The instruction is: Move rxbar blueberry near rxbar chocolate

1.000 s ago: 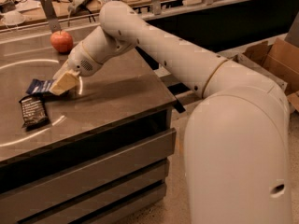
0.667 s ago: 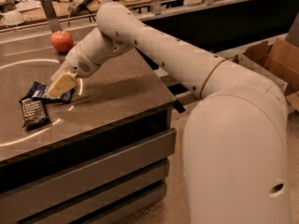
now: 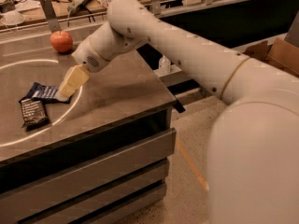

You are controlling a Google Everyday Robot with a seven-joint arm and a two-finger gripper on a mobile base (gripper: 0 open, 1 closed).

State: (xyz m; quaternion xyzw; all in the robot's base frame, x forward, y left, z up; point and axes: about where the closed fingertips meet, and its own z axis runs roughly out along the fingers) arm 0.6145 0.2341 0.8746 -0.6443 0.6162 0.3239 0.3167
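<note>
The rxbar blueberry (image 3: 43, 93), a dark navy wrapper with white lettering, lies flat on the metal table (image 3: 117, 87) at the left. The rxbar chocolate (image 3: 33, 112), a black wrapper with pale lettering, lies just in front of it, and their near ends almost touch. My gripper (image 3: 67, 88), cream-coloured at the end of the white arm, points down and left. Its tip sits at the right end of the blueberry bar. It does not grip the wrapper.
A red apple (image 3: 61, 41) stands at the back of the table. A cluttered bench (image 3: 28, 6) with tools runs behind it. The table's right edge drops to a speckled floor, where cardboard boxes (image 3: 280, 55) stand at the far right.
My gripper has shifted slightly right and the arm's elbow has risen. The blueberry bar lies a little closer to the chocolate bar, still under my gripper's tip.
</note>
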